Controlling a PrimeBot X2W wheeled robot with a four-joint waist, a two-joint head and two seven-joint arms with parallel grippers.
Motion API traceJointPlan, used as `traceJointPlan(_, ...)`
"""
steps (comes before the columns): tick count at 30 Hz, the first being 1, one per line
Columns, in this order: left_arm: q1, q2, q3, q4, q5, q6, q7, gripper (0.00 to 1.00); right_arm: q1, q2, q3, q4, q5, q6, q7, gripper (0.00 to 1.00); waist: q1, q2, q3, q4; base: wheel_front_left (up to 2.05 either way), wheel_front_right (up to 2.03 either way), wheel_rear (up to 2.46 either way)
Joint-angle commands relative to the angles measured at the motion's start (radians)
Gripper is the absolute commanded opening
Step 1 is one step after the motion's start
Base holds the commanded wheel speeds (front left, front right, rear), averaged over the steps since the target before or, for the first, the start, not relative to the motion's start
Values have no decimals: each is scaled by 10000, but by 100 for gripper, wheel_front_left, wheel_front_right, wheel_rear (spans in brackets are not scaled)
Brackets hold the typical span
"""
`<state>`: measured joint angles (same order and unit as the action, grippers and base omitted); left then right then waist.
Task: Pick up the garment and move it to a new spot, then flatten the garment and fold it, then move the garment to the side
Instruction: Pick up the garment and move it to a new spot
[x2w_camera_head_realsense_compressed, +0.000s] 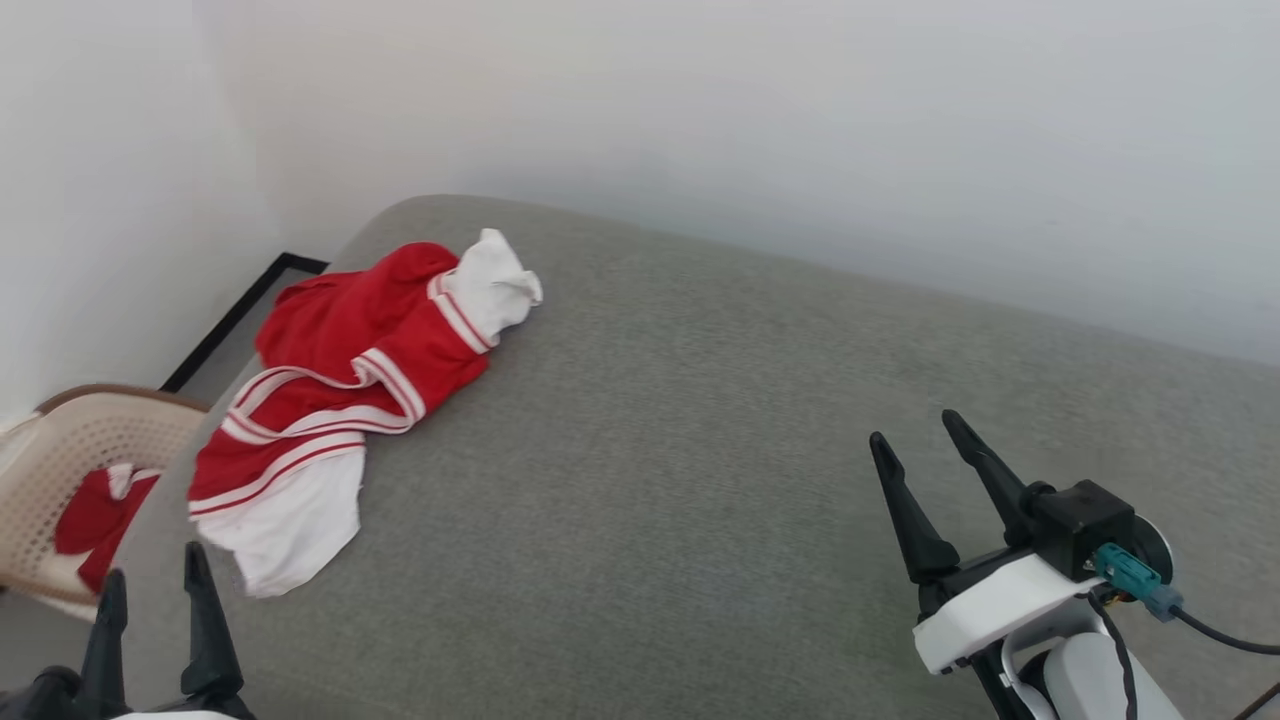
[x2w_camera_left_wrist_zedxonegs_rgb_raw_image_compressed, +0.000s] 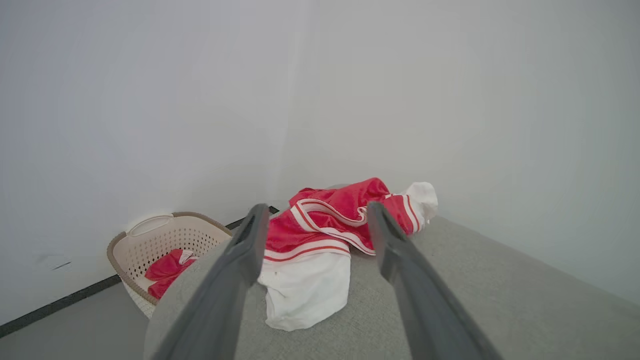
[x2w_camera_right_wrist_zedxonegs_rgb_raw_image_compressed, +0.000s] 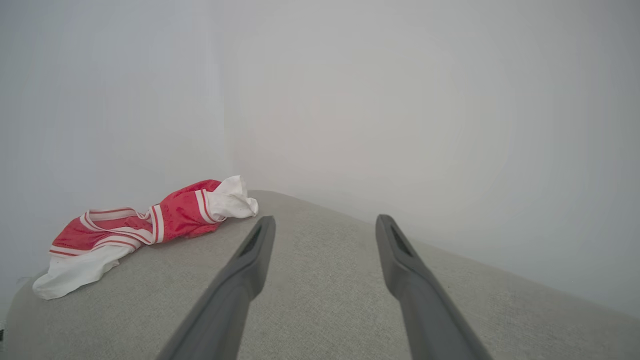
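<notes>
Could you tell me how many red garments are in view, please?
2. One garment lies crumpled at the left end of the grey cushion; another red garment sits in the beige basket beside it. The basket may hide more.

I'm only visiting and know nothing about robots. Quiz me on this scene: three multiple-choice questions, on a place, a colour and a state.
1. Where does the garment lie?
A. on a chair
B. on the grey cushion, toward its left end
C. on the floor

2. What colour is the cloth in the basket?
A. blue
B. red
C. green

3. How are the left end effector and right end effector?
A. both open, empty
B. both shut on fabric
C. one shut

Answers: B, it lies crumpled on the cushion; B, red fabric shows inside; A, fingers spread, gripping nothing.
</notes>
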<state>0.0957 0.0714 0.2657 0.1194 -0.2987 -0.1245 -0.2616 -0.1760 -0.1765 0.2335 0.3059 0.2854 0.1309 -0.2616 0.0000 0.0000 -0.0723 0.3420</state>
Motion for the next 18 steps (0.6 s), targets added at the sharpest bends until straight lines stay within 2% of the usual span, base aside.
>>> traceJointPlan(1, 106, -4, 88, -6, 40, -35, -48, 100, -128, 2, 86, 75, 96, -3, -51, 100, 0, 0, -1, 280, 0, 0, 0)
traceJointPlan(12, 49, -130, 205, 126, -110, -54, -48, 100, -146, -20, 30, 95, 202, -3, -51, 100, 0, 0, 103, 596, 0, 0, 0)
traceJointPlan(18, -544, -157, 42, 354, -254, -56, -48, 100, -95, -50, -228, 28, 58, -3, -51, 100, 0, 0, 309, 501, 0, 0, 0)
